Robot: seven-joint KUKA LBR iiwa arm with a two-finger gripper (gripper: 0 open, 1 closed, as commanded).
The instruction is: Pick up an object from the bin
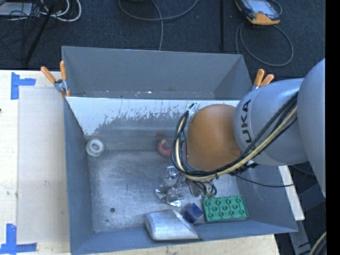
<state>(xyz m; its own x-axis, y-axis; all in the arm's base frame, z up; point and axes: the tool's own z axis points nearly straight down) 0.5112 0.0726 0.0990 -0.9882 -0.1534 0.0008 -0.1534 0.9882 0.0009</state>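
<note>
My gripper (171,187) hangs low over the bin floor, just right of the middle, below the arm's orange cover. Under and around it lies a small shiny, crumpled clear thing (169,197); whether the gripper touches it I cannot tell. A small blue block (192,212) lies just to the lower right of the gripper. Beside that is a green studded plate (226,208). A flat grey-white pouch (166,226) rests against the bin's front wall, below the gripper.
A small clear ring, like a tape roll (94,146), lies at the far left of the floor. A small red thing (164,146) sits near the back wall, partly behind the arm's cables. The arm covers the bin's right side.
</note>
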